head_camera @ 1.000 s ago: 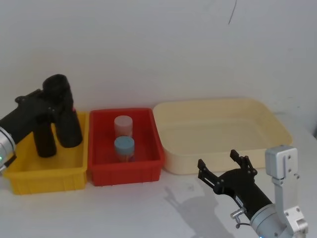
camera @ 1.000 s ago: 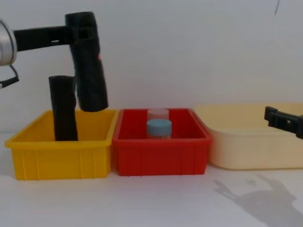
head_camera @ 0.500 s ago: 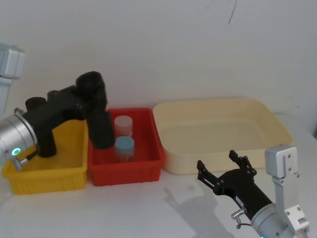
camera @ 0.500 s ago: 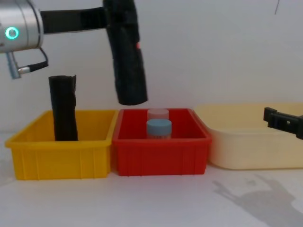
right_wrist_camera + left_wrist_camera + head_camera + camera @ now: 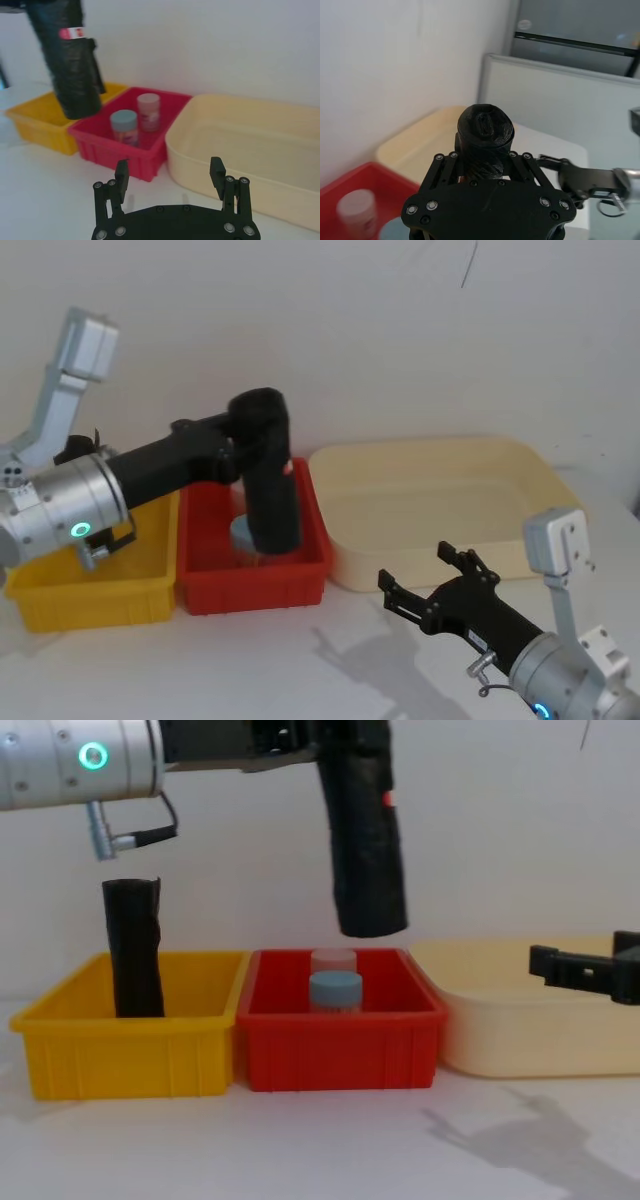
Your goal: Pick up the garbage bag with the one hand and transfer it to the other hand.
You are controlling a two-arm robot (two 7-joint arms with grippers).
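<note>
Chest view gives us the garbage bag [image 5: 365, 840] hanging nearly upright in the air. Its lower end is above the red bin [image 5: 340, 1040] and clear of the blue-lidded jar [image 5: 334, 988] and the pink-lidded jar [image 5: 333, 960] standing inside. We see the left gripper [image 5: 485, 159], on the arm with the green ring light, clamped around the bag's upper part, with the rolled top end poking out beyond its fingers in the left wrist view. The right gripper [image 5: 415, 570] sits low in front of the cream tray [image 5: 450, 500], well apart from the bag, its fingers spread wide with nothing between them. From the head view the bag covers most of the jars, while the right wrist view lets us see both jars and the red mark [image 5: 70, 33] banding the bag. A second black roll [image 5: 133, 950] stands in the yellow bin [image 5: 130, 1050]. All three containers rest side by side on a white table [image 5: 300, 1150] against a plain white wall. Behind the bag, the left wrist view takes in a grey partition and a dark glass panel.
</note>
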